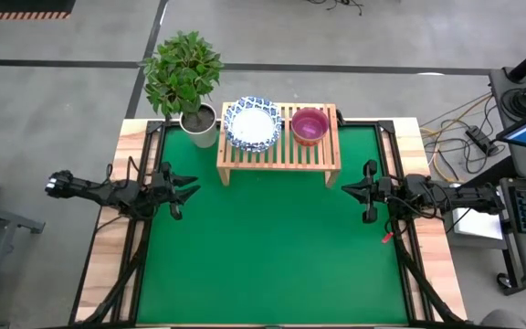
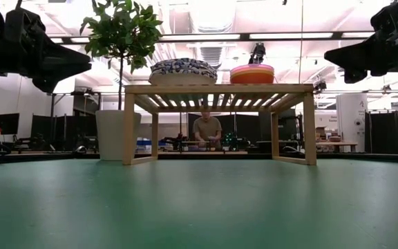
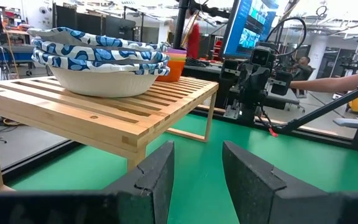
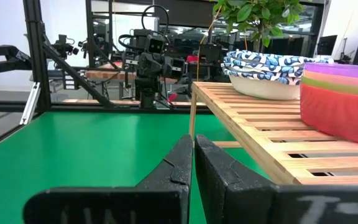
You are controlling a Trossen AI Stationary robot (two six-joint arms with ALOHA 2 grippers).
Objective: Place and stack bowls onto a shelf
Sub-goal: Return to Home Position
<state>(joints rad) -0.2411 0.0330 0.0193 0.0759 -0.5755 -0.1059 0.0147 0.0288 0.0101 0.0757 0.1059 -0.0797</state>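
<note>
The light-wood shelf (image 1: 278,146) stands on its short legs at the far middle of the green mat. On its slatted top sits a stack of white bowls with blue patterned rims (image 1: 251,125) toward the left, and a stack of plain bowls (image 1: 310,125), purple on top, toward the right. In the low view the blue-rimmed stack (image 2: 183,71) and the coloured stack (image 2: 251,73) rest side by side. My left gripper (image 1: 193,190) hovers open at the mat's left edge, holding nothing. My right gripper (image 1: 346,187) hovers shut at the mat's right edge, holding nothing.
A potted plant in a white pot (image 1: 199,123) stands just left of the shelf. The green mat (image 1: 272,256) stretches bare in front of the shelf. A person (image 2: 207,130) sits in the room behind the table. Cables and equipment lie off the table's right side.
</note>
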